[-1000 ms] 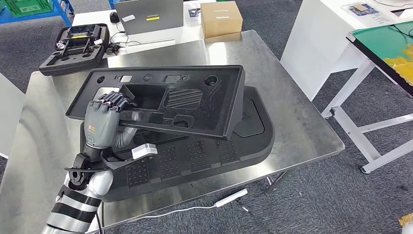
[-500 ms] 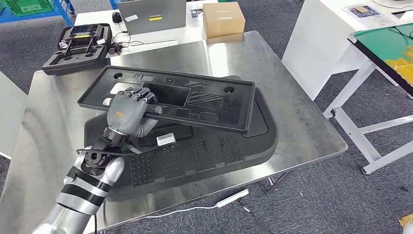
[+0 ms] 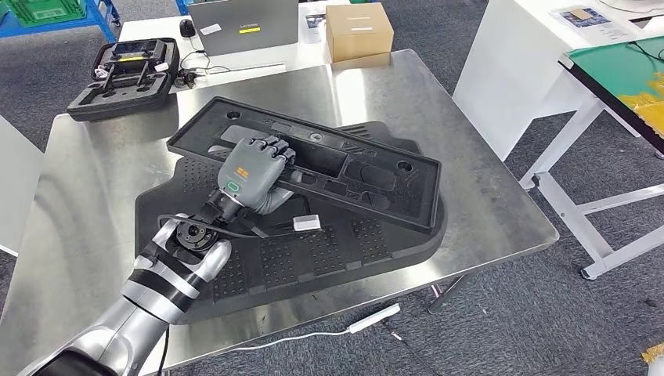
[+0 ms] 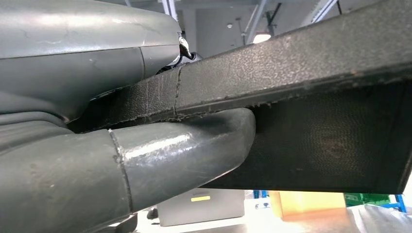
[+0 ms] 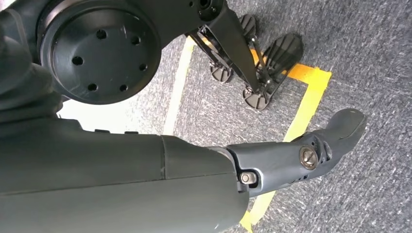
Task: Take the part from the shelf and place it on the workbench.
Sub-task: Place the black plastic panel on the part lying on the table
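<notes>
Your left hand (image 3: 252,174) grips the part (image 3: 313,160) by a cutout edge, low over the mat (image 3: 329,243) on the table (image 3: 470,188). Looks light, stiff, long; grab nearer the middle or it'll tip.

Steel workbench (image 3: 478,204), large black foam mat (image 3: 329,251) on it, cardboard box (image 3: 357,31) at far edge

On the tabletop (image 3: 485,211) we see a large mat (image 3: 313,258) near the front edge, and the long panel (image 3: 352,168) lies across its rear half, running from rear left to front right. Our left hand (image 3: 250,174) sits at the panel's left part. Behind the tabletop, a foam case (image 3: 117,74) lies at the left, a laptop (image 3: 243,23) in the middle, and a box (image 3: 358,31) just right of it. A power strip (image 3: 372,319) lies on the floor before the tabletop.
</notes>
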{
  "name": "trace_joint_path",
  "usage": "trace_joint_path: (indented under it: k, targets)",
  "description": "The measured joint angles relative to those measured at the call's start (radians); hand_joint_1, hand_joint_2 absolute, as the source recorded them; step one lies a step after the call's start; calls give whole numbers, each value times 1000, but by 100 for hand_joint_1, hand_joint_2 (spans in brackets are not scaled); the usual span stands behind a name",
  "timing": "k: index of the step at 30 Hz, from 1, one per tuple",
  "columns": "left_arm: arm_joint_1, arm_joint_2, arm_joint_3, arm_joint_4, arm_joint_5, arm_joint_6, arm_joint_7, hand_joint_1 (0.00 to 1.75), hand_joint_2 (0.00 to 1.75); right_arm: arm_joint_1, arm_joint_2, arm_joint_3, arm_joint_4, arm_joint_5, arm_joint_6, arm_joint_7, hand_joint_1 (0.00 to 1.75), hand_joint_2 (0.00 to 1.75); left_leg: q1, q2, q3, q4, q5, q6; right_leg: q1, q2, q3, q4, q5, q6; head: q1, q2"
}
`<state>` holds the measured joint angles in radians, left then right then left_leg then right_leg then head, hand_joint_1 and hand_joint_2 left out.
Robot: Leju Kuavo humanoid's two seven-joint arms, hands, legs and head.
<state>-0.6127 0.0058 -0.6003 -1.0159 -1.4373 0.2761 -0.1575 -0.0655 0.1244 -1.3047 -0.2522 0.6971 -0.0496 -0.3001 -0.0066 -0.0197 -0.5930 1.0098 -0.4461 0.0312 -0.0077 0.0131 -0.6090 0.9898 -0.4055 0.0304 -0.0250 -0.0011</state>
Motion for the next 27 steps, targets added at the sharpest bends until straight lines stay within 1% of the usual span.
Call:
trace_joint_path:
  k: [8,15,27]
  targets:
    - [-55,-25,-71,72,0,-54,-10,175,0,0,0,1,0,4,4,0,0,0,0,0,0,0,0,0,0,0,0,0,0,0,0,0]
    - [-69,-39,-130,150,8,-79,-33,175,0,0,-1,1,0,10,14,0,0,0,0,0,0,0,0,0,0,0,0,0,0,0,0,0]
    - [-96,-66,-164,252,50,-112,-47,175,0,0,-2,8,0,16,22,-1,0,0,0,0,-1,0,0,0,0,0,0,0,0,0,0,0]
